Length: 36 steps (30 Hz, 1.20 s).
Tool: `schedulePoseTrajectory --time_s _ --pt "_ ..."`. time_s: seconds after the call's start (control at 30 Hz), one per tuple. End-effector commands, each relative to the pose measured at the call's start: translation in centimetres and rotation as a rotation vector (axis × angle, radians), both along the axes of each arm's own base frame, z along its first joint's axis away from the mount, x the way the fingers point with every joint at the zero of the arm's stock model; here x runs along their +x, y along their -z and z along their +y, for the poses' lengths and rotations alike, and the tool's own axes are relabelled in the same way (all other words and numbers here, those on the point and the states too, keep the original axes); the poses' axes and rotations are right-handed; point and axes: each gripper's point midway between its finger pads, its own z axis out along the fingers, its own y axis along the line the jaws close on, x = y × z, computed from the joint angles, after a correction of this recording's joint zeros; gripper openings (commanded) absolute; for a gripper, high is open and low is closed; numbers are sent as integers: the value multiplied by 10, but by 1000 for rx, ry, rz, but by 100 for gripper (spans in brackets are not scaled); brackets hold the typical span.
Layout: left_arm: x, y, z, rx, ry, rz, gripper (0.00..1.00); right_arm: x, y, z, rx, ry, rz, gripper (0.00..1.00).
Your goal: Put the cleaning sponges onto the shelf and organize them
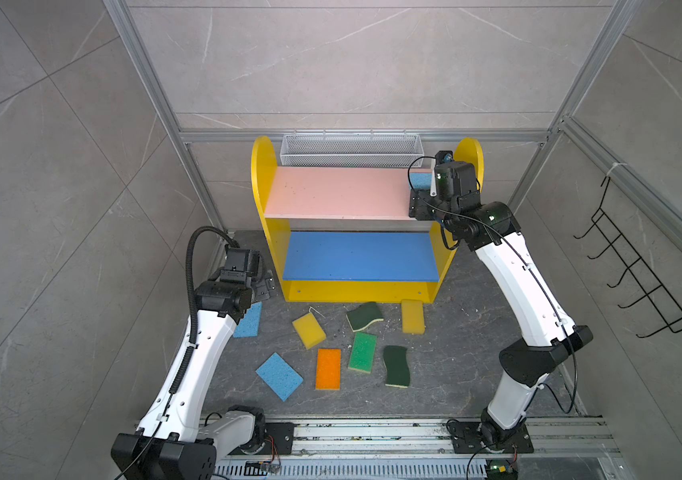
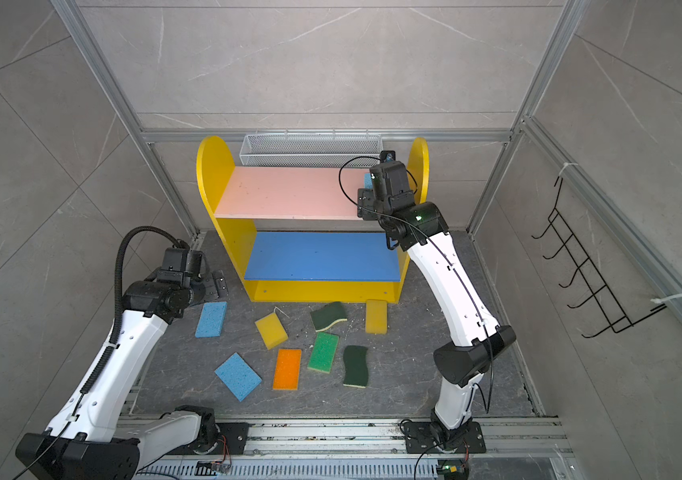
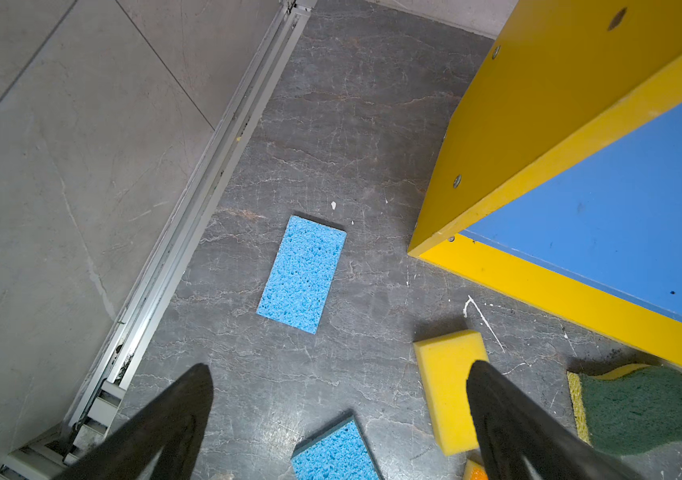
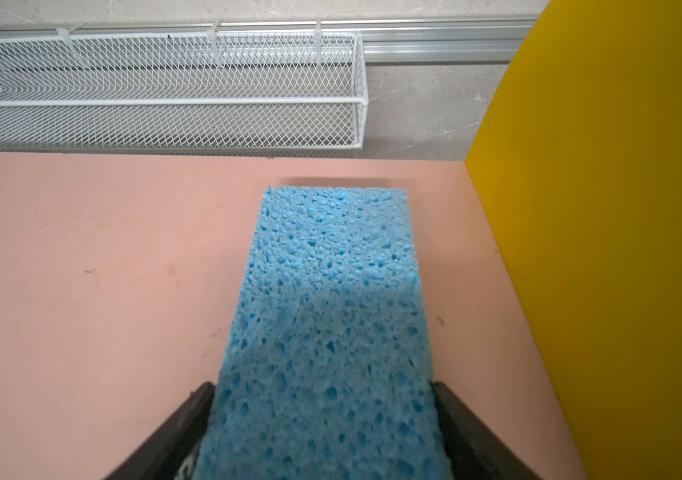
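My right gripper [image 4: 322, 386] is shut on a light blue sponge [image 4: 331, 270] that lies flat on the shelf's pink upper board [image 1: 331, 191], at its right end beside the yellow side panel [image 4: 601, 249]; both fingers press the sponge's sides. The same sponge [image 1: 419, 179] shows in both top views. My left gripper [image 3: 339, 368] hangs open and empty over the floor left of the shelf. On the floor lie two light blue sponges [image 1: 249, 321] [image 1: 279, 376], two yellow [image 1: 308, 330] [image 1: 412, 316], an orange [image 1: 328, 369], a bright green [image 1: 362, 352] and two dark green [image 1: 365, 316] [image 1: 396, 366].
A white wire-mesh basket [image 1: 349, 149] hangs on the back wall just behind the pink board. A black wire hook rack [image 1: 638, 282] is on the right wall. The blue middle board [image 1: 360, 255] is bare. Aluminium frame rails [image 3: 206, 187] border the floor.
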Motion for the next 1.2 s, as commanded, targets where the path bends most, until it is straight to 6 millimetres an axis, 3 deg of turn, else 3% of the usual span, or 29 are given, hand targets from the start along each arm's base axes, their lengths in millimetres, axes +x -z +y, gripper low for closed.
schedulePoseTrajectory --time_s 0.0,0.3,0.67,0.97,1.17 --pt "-2 -10 4 22 -3 -37 98 -7 31 0 -34 0 115 82" --pt "-4 -10 4 20 -7 -40 98 -18 24 -4 -41 -8 118 91" --pt "-11 -15 5 7 -11 -54 98 -45 22 -1 -18 -35 147 93" --pt "-25 -21 6 -3 -10 -57 98 -86 24 5 -25 -85 182 93" --pt "-41 -6 9 -2 -18 -6 98 -126 32 1 3 -121 200 93"
